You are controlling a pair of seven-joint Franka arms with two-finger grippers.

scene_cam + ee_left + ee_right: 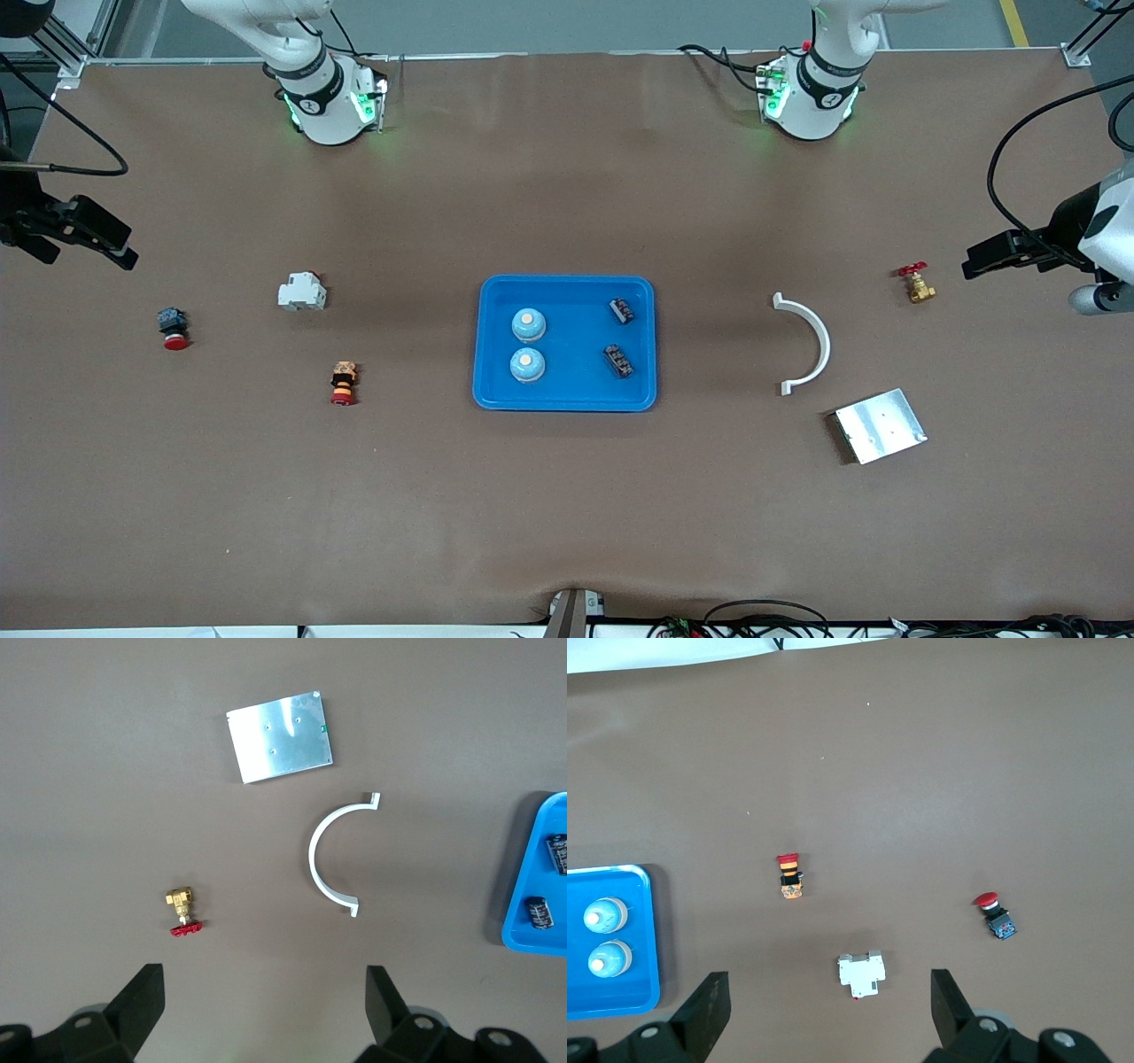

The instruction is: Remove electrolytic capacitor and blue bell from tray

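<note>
A blue tray [567, 397] lies mid-table. In it are two light-blue bells [529, 325] [527, 364] toward the right arm's end and two dark capacitors [623, 310] [618, 360] toward the left arm's end. My left gripper [992, 255] hangs open and empty over the left arm's end of the table, beside a brass valve. My right gripper [91, 257] hangs open and empty over the right arm's end. The left wrist view shows its gripper [264, 979], the tray's edge [530, 870] and both capacitors [558, 853] [540, 911]. The right wrist view shows its gripper [830, 985], the tray [620, 1001] and both bells [605, 916] [609, 958].
Toward the left arm's end lie a brass valve with a red handle [917, 283], a white curved bracket [811, 344] and a metal plate [880, 426]. Toward the right arm's end lie a white breaker [302, 291], a red push button [174, 328] and an orange-and-red button [344, 383].
</note>
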